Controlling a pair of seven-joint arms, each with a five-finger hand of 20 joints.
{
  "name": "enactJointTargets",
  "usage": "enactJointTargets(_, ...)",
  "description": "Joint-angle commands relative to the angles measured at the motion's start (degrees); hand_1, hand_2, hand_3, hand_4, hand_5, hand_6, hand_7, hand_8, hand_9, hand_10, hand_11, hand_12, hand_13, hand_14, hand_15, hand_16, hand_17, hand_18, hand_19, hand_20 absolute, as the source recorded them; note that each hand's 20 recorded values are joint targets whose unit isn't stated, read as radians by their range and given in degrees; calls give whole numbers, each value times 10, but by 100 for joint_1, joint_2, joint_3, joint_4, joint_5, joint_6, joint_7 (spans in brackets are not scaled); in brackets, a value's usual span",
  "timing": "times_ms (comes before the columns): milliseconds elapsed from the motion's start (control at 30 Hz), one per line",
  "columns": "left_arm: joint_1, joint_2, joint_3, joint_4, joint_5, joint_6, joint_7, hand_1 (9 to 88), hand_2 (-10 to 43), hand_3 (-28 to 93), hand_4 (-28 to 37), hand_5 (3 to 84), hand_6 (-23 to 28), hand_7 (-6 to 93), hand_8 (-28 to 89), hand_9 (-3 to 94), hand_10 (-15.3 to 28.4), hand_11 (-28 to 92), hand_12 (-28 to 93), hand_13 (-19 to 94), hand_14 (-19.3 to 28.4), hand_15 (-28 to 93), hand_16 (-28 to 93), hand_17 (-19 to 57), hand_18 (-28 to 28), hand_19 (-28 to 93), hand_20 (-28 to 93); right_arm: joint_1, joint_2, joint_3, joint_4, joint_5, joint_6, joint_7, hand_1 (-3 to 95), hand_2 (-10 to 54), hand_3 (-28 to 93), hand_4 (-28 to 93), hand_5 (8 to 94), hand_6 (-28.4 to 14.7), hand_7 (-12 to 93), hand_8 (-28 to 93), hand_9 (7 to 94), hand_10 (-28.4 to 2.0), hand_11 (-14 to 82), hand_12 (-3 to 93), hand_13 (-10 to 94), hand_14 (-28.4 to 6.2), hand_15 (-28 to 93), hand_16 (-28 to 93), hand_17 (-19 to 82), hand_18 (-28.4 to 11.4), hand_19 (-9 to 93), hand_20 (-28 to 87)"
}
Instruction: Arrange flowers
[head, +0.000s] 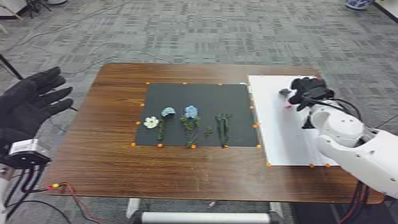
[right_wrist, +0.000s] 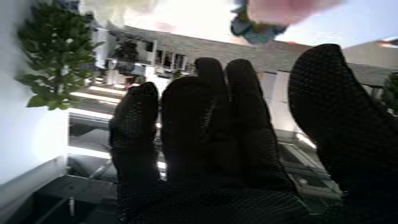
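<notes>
Right hand is empty, its fingers extended with the thumb standing apart, over the white board on the counter. The right wrist view shows a pink flower, a blue flower and a cream flower past its fingertips, with leafy greenery off to one side. The left hand is outside the counter's edge, open and holding nothing.

On the black mat lie a white flower, a pale blue flower, a deeper blue flower and, beside them, some thin green stems. The arranging looks unfinished.

These blooms should be very light, probably fabric or plastic, with soft heads that crush or bend easily and stiffer stalks. The best hold is a light pinch on the stalk a little below the head, clear of petals and leaves. Such thin stalks may roll or twist in smooth gloves, and leaves could snag a neighbour when lifted. No writing can be read on the flowers or stems.
</notes>
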Motion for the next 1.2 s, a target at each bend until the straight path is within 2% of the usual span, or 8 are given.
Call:
enactJointTargets(33, 62, -28, -105, -69, -9, -38, 27, 244, -66, 695, -282, 265, 29, 236, -112, 209, 116, 264, 118, 131, 148, 435, -92, -80, 210, 409, 64, -215, -35, 245, -126, -24, -298, -133, 322, -95, 899, -283, 470, -4, 259, -155, 523, -71, 154, 120, 570, -89, 825, 265, 299, -205, 808, 496)
enactJointTargets(400, 108, -88, -99, -10, -104, 108, 117, 242, -66, 695, -282, 264, 29, 235, -111, 207, 116, 260, 119, 130, 146, 432, -91, -80, 210, 410, 65, -415, -192, 383, -191, -204, -666, -370, 325, -95, 893, -283, 480, 12, 294, -160, 558, -73, 191, 154, 576, -87, 829, 274, 297, -206, 819, 517)
enactJointTargets(567, 66, -78, -115, -17, -87, 88, 100, 243, -66, 694, -282, 264, 28, 236, -111, 206, 115, 260, 120, 130, 147, 431, -91, -79, 209, 409, 65, -212, -294, -124, 40, -295, -91, -224, 365, -95, 892, -281, 513, 23, 370, -180, 594, -73, 329, 224, 592, -69, 823, 285, 318, -193, 834, 524)
enactJointTargets(667, 96, -92, -144, -35, -87, 96, 104, 243, -66, 694, -282, 264, 29, 235, -112, 205, 115, 258, 120, 130, 147, 430, -91, -79, 209, 409, 65, -121, -351, -367, 140, -311, 381, -186, 439, -95, 819, -282, 556, 34, 460, -59, 694, -46, 223, 416, 625, -52, 797, 331, 341, -187, 847, 522)
enactJointTargets(733, 95, -89, -145, -33, -86, 96, 100, 243, -65, 694, -282, 264, 28, 236, -111, 204, 115, 257, 120, 129, 146, 429, -91, -80, 209, 408, 65, -118, -362, -430, 159, -377, 702, -258, 486, -95, 804, -282, 618, 44, 512, -8, 774, -35, 202, 473, 657, -40, 774, 372, 367, -184, 860, 519)
enactJointTargets(833, 94, -97, -149, -39, -79, 85, 97, 243, -66, 694, -282, 264, 28, 236, -111, 204, 115, 258, 121, 129, 146, 431, -89, -79, 209, 409, 66, -101, -340, -463, -13, -405, 1219, -332, 511, -95, 815, -283, 698, 40, 516, 2, 835, -32, 213, 493, 692, -38, 762, 389, 387, -189, 872, 517)
enactJointTargets(1000, 117, -103, -122, -34, -75, 73, 75, 242, -66, 694, -282, 265, 29, 236, -112, 204, 115, 258, 122, 129, 146, 431, -89, -79, 209, 409, 66, 226, -434, -743, -516, -417, 1872, -524, 511, -95, 833, -283, 726, 32, 497, 1, 853, -32, 204, 499, 706, -38, 762, 391, 400, -191, 881, 519)
enactJointTargets(1200, 200, -178, -56, 49, -102, 154, 95, 242, -66, 695, -282, 265, 28, 237, -112, 205, 115, 257, 122, 130, 146, 431, -90, -79, 209, 409, 65, 688, -1039, -1035, -824, -255, 1854, -862, 509, -95, 840, -283, 732, 31, 489, 5, 859, -33, 199, 502, 710, -38, 764, 393, 403, -191, 885, 521)
